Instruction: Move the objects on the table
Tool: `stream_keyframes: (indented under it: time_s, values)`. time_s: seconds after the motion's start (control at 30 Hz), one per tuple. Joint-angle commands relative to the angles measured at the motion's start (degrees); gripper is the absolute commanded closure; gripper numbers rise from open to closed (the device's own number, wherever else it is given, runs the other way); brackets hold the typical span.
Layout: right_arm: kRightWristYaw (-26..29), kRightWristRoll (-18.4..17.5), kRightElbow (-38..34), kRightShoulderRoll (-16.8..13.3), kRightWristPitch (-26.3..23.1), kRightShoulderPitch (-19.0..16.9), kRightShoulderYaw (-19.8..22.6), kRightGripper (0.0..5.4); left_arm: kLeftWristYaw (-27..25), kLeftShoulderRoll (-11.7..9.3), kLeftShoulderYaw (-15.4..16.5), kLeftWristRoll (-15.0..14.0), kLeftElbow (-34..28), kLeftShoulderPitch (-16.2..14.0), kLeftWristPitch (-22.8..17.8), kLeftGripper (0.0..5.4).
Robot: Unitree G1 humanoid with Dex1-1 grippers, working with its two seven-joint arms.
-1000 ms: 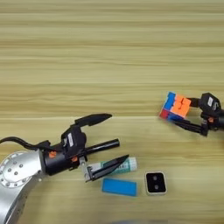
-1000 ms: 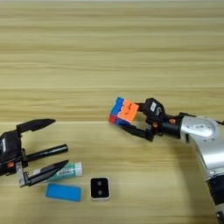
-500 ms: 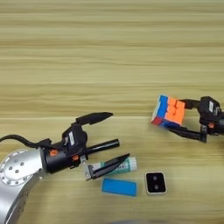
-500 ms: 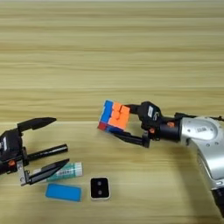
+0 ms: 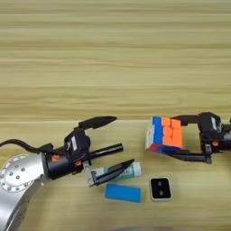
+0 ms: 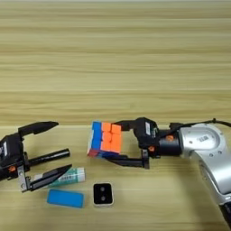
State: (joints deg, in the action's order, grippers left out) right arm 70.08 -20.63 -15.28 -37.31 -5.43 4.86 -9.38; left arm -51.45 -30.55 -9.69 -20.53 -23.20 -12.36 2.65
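Note:
My right gripper (image 6: 113, 140) is shut on the multicoloured puzzle cube (image 6: 106, 137), one finger over its top and one under its lower edge, near the table's (image 5: 113, 54) front middle. At the front left my left gripper (image 5: 124, 140) stands open. The black marker pen (image 5: 106, 151) lies between its fingers, untouched by the look of it. Its lower finger lies across the white-green glue stick (image 5: 128, 170). The flat blue block (image 5: 122, 193) and the small white square with a black face (image 5: 160, 188) lie just in front, below the cube.
The wide wooden table runs bare across the whole far half. The marker, glue stick, blue block and white square are clustered close together at the front, just left of and below the held cube.
My right gripper has carried the puzzle cube leftward, from the right side toward the front middle, close above the white square. The left arm and the other objects have stayed put.

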Motion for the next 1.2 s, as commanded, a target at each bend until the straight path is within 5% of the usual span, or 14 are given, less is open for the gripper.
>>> stream_keyframes:
  time_s: [0.03,0.63,1.2]
  values:
    - [0.24,-0.39,-1.61,-0.07,-0.95,0.52,-1.6,2.06,-0.49,-0.97,-0.12,-0.02,-1.3,-0.31,-0.59,0.0]
    - [0.08,-0.25,-3.22,1.91,-2.12,3.09,-6.58,2.06,-4.94,-3.83,-1.8,-1.02,-3.44,-2.49,-2.53,0.0]
    - [1.04,-1.04,-6.31,1.55,-3.34,2.43,-8.66,2.06,-5.61,-3.69,-2.15,-0.71,-3.26,-2.54,-2.55,0.0]
